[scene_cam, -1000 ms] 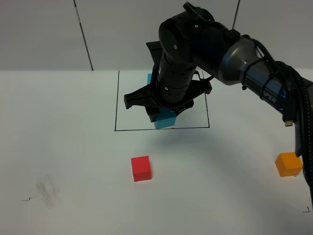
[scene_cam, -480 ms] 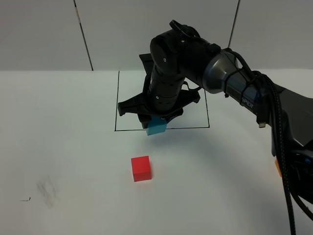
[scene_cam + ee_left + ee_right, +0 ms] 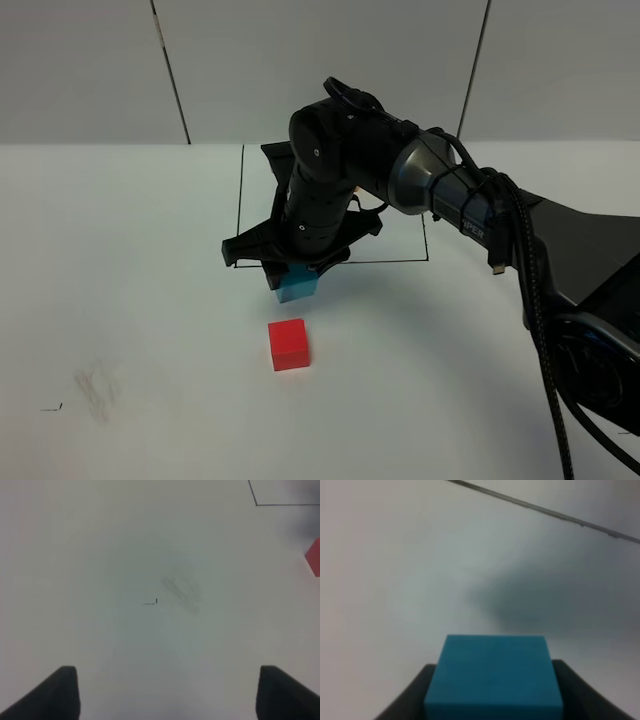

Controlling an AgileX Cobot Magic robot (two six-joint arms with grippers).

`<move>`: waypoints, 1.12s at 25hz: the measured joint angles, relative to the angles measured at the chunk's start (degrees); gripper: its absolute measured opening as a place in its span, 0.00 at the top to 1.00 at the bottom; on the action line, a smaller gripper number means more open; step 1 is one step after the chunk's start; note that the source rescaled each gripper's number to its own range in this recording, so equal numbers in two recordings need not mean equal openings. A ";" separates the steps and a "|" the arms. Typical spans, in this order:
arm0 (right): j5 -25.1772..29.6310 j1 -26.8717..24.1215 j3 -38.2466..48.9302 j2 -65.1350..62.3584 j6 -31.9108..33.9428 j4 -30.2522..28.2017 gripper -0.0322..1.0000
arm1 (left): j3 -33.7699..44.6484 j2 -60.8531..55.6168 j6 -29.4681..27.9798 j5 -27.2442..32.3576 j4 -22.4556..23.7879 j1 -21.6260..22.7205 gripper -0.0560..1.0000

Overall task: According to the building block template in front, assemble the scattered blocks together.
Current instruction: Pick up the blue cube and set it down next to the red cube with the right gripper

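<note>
My right gripper [image 3: 296, 280] reaches across the middle and is shut on the blue block [image 3: 297, 288], which hangs just in front of the black frame's [image 3: 240, 200] front line. The right wrist view shows that blue block [image 3: 494, 677] between the dark fingers [image 3: 420, 690], above white table. The red block [image 3: 289, 344] lies on the table a little nearer than the blue one. The arm hides the template's cubes and the orange block. My left gripper [image 3: 167, 695] is open over bare table, with the red block's edge [image 3: 314, 556] to one side.
The right arm [image 3: 450, 200] and its cables [image 3: 540, 300] span the table's right half. A grey smudge [image 3: 97, 388] and a small black tick mark [image 3: 50, 407] lie at the front left. Grey wall panels [image 3: 320, 60] close off the back.
The right arm has swung forward and to the left, carrying the blue block from over the frame to just outside its front line, closer to the red block. The arm now hides the orange block.
</note>
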 joint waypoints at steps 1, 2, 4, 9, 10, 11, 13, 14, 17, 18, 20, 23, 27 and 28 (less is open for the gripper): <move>-0.43 0.20 0.00 0.00 -0.07 -0.24 0.96 | 0.00 0.00 0.00 0.00 0.00 0.00 0.39; -0.96 0.31 0.00 0.05 -0.14 -0.24 0.96 | 0.00 0.00 0.00 0.00 0.00 0.00 0.39; -1.99 0.62 0.00 0.05 -0.14 -0.50 0.96 | 0.00 0.00 0.00 0.00 0.00 0.00 0.39; -3.03 0.87 0.00 0.16 -0.17 -0.77 0.96 | 0.00 0.00 0.00 0.00 0.00 0.00 0.39; -2.98 0.91 0.00 0.29 -0.17 -0.86 0.96 | 0.00 0.00 0.00 0.00 0.00 0.00 0.39; -2.98 0.91 0.00 0.46 -0.17 -1.08 0.96 | 0.00 0.00 0.00 0.00 0.00 0.00 0.39; -3.05 0.91 0.00 1.04 -0.12 -1.29 0.96 | 0.00 0.00 0.00 0.00 0.00 0.00 0.39; -3.20 0.91 0.00 1.34 -0.12 -1.35 0.96 | 0.00 0.00 0.00 0.00 0.00 0.00 0.39; -4.27 0.91 0.00 2.36 0.82 -1.55 0.96 | 0.00 0.00 0.00 0.00 0.00 0.00 0.39; -4.46 0.91 0.00 2.82 1.33 -1.64 0.96 | 0.00 0.00 0.00 0.00 0.00 0.00 0.39; -4.54 0.91 0.00 3.49 2.00 -1.75 0.96 | 0.00 0.00 0.00 0.00 0.00 0.00 0.39; -4.69 0.91 0.00 4.47 2.61 -2.22 0.96 | 0.00 0.00 0.00 0.00 0.00 0.00 0.39; -4.73 0.91 0.00 4.56 3.32 -3.86 0.96 | 0.00 0.00 0.00 0.00 0.00 0.00 0.39; -4.73 0.91 0.00 4.56 3.64 -4.52 0.96 | 0.00 0.00 0.00 0.00 0.00 0.00 0.39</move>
